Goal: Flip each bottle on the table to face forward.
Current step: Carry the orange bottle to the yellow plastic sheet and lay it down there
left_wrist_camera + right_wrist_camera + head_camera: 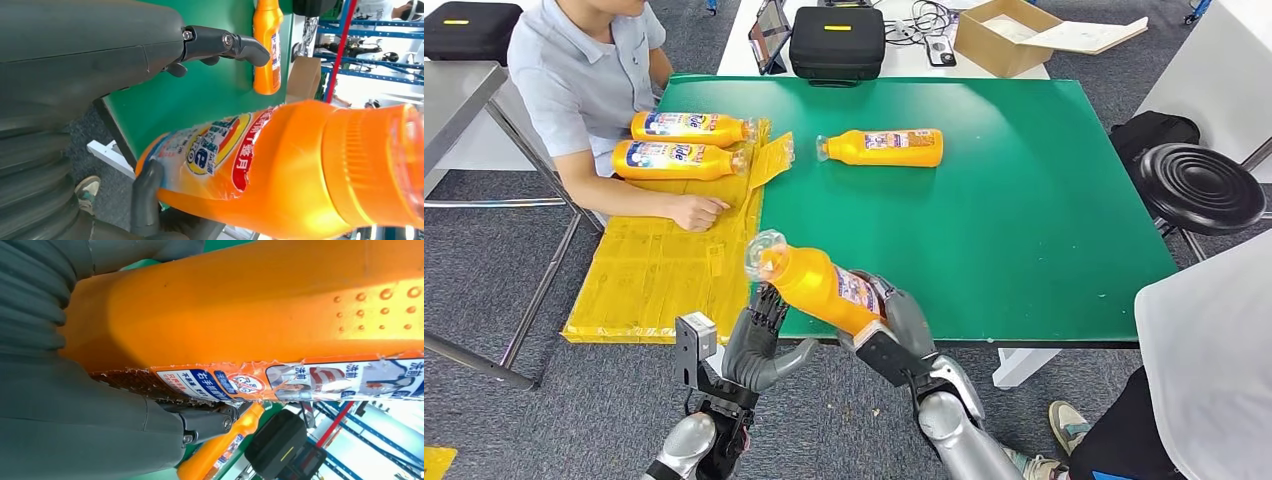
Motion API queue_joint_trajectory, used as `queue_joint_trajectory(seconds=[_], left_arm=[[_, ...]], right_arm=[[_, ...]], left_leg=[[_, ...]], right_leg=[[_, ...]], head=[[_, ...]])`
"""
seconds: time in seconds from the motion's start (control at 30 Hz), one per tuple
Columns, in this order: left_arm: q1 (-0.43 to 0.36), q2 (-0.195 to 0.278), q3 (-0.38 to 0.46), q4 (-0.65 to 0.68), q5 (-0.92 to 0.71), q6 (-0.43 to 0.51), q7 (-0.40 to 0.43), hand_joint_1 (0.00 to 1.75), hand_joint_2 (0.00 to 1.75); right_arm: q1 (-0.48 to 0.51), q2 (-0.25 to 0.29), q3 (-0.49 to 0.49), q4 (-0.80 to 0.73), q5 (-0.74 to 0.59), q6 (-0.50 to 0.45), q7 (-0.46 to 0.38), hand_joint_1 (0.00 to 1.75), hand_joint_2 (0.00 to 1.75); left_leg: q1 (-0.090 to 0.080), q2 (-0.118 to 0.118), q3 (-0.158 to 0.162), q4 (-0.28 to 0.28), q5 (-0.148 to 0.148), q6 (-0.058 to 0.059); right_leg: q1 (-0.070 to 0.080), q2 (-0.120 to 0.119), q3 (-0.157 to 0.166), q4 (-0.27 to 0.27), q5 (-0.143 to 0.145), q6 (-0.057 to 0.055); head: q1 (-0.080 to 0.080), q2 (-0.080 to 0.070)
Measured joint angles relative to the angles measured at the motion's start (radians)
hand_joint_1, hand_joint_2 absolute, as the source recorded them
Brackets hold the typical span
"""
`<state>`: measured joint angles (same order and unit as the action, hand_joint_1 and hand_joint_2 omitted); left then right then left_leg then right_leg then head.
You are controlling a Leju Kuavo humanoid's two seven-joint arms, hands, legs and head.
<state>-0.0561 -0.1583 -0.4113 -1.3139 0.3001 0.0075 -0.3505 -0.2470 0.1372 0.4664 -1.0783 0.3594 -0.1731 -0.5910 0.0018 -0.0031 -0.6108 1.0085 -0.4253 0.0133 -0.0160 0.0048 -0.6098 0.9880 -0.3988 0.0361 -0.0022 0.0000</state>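
Note:
My right hand (894,322) grips an orange bottle (816,283) by its lower body and holds it tilted above the near edge of the green table (1024,220), clear cap pointing up and left. The same bottle (280,170) fills much of the left wrist view, and its side and label (260,315) show in the right wrist view. My left hand (759,345) is open just left of the bottle, fingers apart and not touching it. Another orange bottle (884,147) lies on its side mid-table. Two more bottles (686,127) (679,160) lie on the yellow mat (664,270).
A person in a grey shirt (584,70) sits at the table's left with a hand (696,212) resting on the yellow mat. A black case (837,42) and a cardboard box (1004,35) stand behind the table. A black stool (1202,187) is at the right.

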Motion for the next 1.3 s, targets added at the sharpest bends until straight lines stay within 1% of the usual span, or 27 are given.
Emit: queue_joint_trajectory(seconds=[0.17, 0.27, 0.33, 0.47, 0.6, 0.8, 0.9, 1.0, 1.03, 1.07, 1.1, 1.13, 1.17, 1.2, 1.27, 1.3], left_arm=[[0.0, 0.0, -0.002, 0.0, 0.0, 0.001, 0.001, 0.0, 1.75], [-0.001, -0.002, -0.002, 0.001, 0.005, 0.014, 0.01, 0.0, 1.75], [-0.003, -0.006, 0.0, 0.002, 0.016, 0.03, 0.023, 0.0, 1.75], [-0.013, -0.013, 0.001, 0.004, 0.028, 0.04, 0.034, 0.0, 1.75], [-0.023, -0.02, 0.002, 0.009, 0.027, 0.069, 0.031, 0.0, 1.75], [-0.034, -0.028, 0.002, 0.011, 0.075, 0.06, 0.029, 0.0, 1.75], [-0.036, -0.033, 0.003, 0.012, 0.112, 0.039, 0.019, 0.07, 1.75], [-0.035, -0.038, 0.005, 0.012, 0.139, 0.011, 0.003, 0.1, 1.75], [-0.035, -0.039, 0.006, 0.012, 0.142, 0.005, 0.0, 0.4, 1.75], [-0.035, -0.04, 0.007, 0.012, 0.144, 0.002, -0.002, 0.76, 1.75], [-0.035, -0.041, 0.008, 0.012, 0.145, 0.0, -0.003, 1.17, 1.75], [-0.035, -0.042, 0.009, 0.012, 0.145, -0.002, -0.004, 1.58, 1.75], [-0.035, -0.042, 0.011, 0.012, 0.146, -0.002, -0.004, 1.7, 1.75], [-0.035, -0.042, 0.012, 0.012, 0.146, -0.004, -0.004, 1.75, 1.75], [-0.035, -0.042, 0.016, 0.012, 0.149, -0.006, -0.004, 1.75, 1.75], [-0.035, -0.042, 0.017, 0.012, 0.152, -0.008, -0.004, 1.75, 1.75]], right_arm=[[-0.003, 0.007, 0.01, 0.01, 0.003, -0.003, 0.001, 1.75, 1.75], [-0.006, 0.008, 0.019, 0.016, 0.04, -0.033, 0.002, 1.75, 1.75], [-0.008, 0.011, 0.034, 0.02, 0.074, -0.055, 0.002, 1.75, 1.75], [-0.009, 0.024, 0.083, 0.027, 0.104, -0.054, 0.009, 1.75, 1.75], [-0.013, 0.03, 0.118, 0.031, 0.1, -0.052, 0.024, 1.75, 1.75], [-0.022, 0.031, 0.155, 0.03, 0.054, 0.008, 0.03, 1.71, 1.75], [-0.028, 0.03, 0.171, 0.031, 0.035, 0.042, 0.028, 1.64, 1.75], [-0.038, 0.029, 0.181, 0.036, 0.014, 0.07, 0.023, 1.62, 1.75], [-0.041, 0.029, 0.184, 0.038, 0.011, 0.075, 0.022, 1.61, 1.75], [-0.043, 0.029, 0.185, 0.041, 0.008, 0.078, 0.021, 1.6, 1.75], [-0.046, 0.029, 0.187, 0.042, 0.007, 0.079, 0.021, 1.57, 1.75], [-0.048, 0.029, 0.188, 0.044, 0.006, 0.08, 0.02, 1.5, 1.75], [-0.049, 0.029, 0.189, 0.046, 0.005, 0.081, 0.02, 1.34, 1.75], [-0.051, 0.029, 0.19, 0.048, 0.005, 0.083, 0.02, 0.94, 1.75], [-0.055, 0.029, 0.193, 0.051, 0.004, 0.088, 0.019, 0.23, 1.75], [-0.056, 0.029, 0.194, 0.053, 0.004, 0.091, 0.019, 0.0, 1.75]], left_leg=[[0.0, 0.0, 0.0, 0.0, 0.0, 0.0], [0.0, 0.0, 0.0, 0.0, 0.0, 0.0], [0.0, 0.0, 0.0, 0.0, 0.0, 0.0], [0.0, 0.0, 0.0, 0.0, 0.0, 0.0], [0.0, 0.0, 0.0, 0.0, 0.0, 0.0], [0.0, 0.0, 0.0, 0.0, 0.0, 0.0], [0.0, 0.0, 0.0, 0.0, 0.0, 0.0], [0.0, 0.0, 0.0, 0.0, 0.0, 0.0], [0.0, 0.0, 0.0, 0.0, 0.0, 0.0], [0.0, 0.0, 0.0, 0.0, 0.0, 0.0], [0.0, 0.0, 0.0, 0.0, 0.0, 0.0], [0.0, 0.0, 0.0, 0.0, 0.0, 0.0], [0.0, 0.0, 0.0, 0.0, 0.0, 0.0], [0.0, 0.0, 0.0, 0.0, 0.0, 0.0], [0.0, 0.0, 0.0, 0.0, 0.0, 0.0], [0.0, 0.0, 0.0, 0.0, 0.0, 0.0]], right_leg=[[0.0, 0.0, 0.0, 0.0, 0.0, 0.0], [0.0, 0.0, 0.0, 0.0, 0.0, 0.0], [0.0, 0.0, 0.0, 0.0, 0.0, 0.0], [0.0, 0.0, 0.0, 0.0, 0.0, 0.0], [0.0, 0.0, 0.0, 0.0, 0.0, 0.0], [0.0, 0.0, 0.0, 0.0, 0.0, 0.0], [0.0, 0.0, 0.0, 0.0, 0.0, 0.0], [0.0, 0.0, 0.0, 0.0, 0.0, 0.0], [0.0, 0.0, 0.0, 0.0, 0.0, 0.0], [0.0, 0.0, 0.0, 0.0, 0.0, 0.0], [0.0, 0.0, 0.0, 0.0, 0.0, 0.0], [0.0, 0.0, 0.0, 0.0, 0.0, 0.0], [0.0, 0.0, -0.001, 0.0, 0.0, 0.0], [0.0, 0.0, -0.001, 0.0, 0.0, 0.0], [0.0, 0.0, -0.001, 0.0, 0.0, 0.0], [0.0, 0.0, -0.001, 0.0, 0.0, 0.0]], head=[[0.0, 0.0], [0.0, 0.0], [0.0, 0.0], [0.0, 0.0], [0.0, 0.0], [0.0, 0.0], [0.0, 0.0], [0.0, 0.0], [0.0, 0.0], [0.0, 0.0], [0.0, 0.0], [0.0, 0.0], [0.0, 0.0], [0.0, 0.0], [0.0, 0.0], [0.0, 0.0]])
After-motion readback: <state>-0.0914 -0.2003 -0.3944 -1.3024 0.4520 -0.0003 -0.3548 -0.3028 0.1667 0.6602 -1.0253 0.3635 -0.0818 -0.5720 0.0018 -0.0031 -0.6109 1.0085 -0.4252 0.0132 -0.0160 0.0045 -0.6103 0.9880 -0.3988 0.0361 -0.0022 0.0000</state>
